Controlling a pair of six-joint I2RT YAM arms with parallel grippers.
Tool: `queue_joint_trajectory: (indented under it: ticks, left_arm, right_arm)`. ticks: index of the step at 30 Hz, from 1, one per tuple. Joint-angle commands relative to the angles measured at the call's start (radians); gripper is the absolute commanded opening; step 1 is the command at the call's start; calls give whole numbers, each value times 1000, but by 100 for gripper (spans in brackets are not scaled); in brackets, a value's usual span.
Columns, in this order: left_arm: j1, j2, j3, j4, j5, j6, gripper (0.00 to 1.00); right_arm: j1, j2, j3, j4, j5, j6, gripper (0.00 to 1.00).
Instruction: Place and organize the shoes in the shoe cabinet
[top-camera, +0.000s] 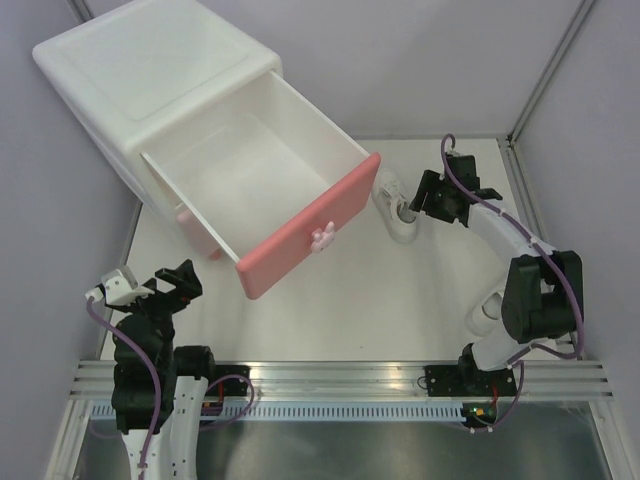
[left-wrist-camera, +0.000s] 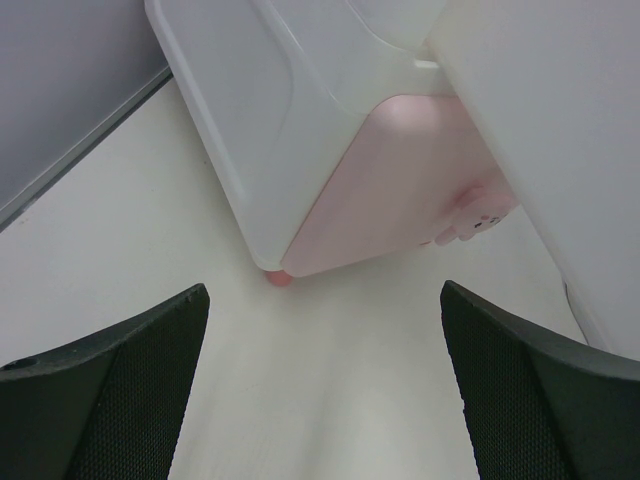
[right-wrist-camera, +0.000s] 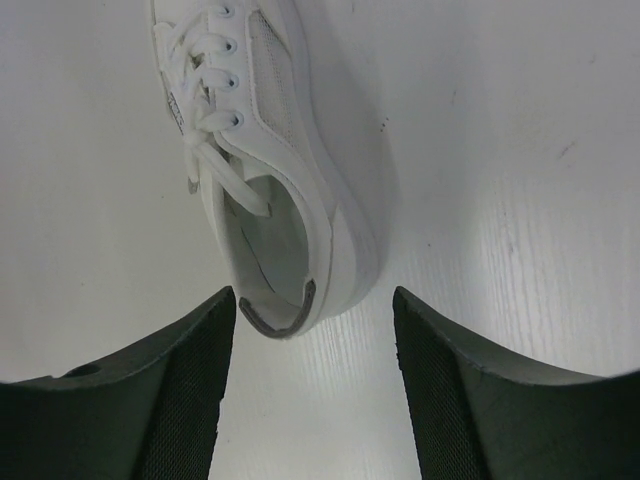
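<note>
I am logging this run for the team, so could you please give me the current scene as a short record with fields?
shoe cabinet: white, at the far left of the table
upper drawer: pulled open, empty
lower drawer: closed
sneaker: on the table, right of the open drawer, sole down
white shape: beside the right arm, partly hidden, possibly another sneaker
left fingers: open, holding nothing, facing the lower drawer
right fingers: open, at the sneaker's heel, not gripping
</note>
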Motion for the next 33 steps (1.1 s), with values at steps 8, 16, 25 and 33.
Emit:
queue_joint_trajectory:
  ticks: [8, 16, 25, 33]
  left_arm:
    - [2, -82, 7, 13, -6, 16, 99]
    - [1, -80, 7, 13, -7, 17, 99]
    - [4, -80, 7, 16, -6, 19, 99]
    - [1, -82, 5, 16, -6, 19, 99]
  right_arm:
    - [2, 270, 166, 40, 0, -4, 64]
    - [2, 344, 157, 26, -12, -25, 55]
    - [1, 295, 128, 14, -14, -39, 13]
    - [1, 167, 128, -35, 47, -46, 1]
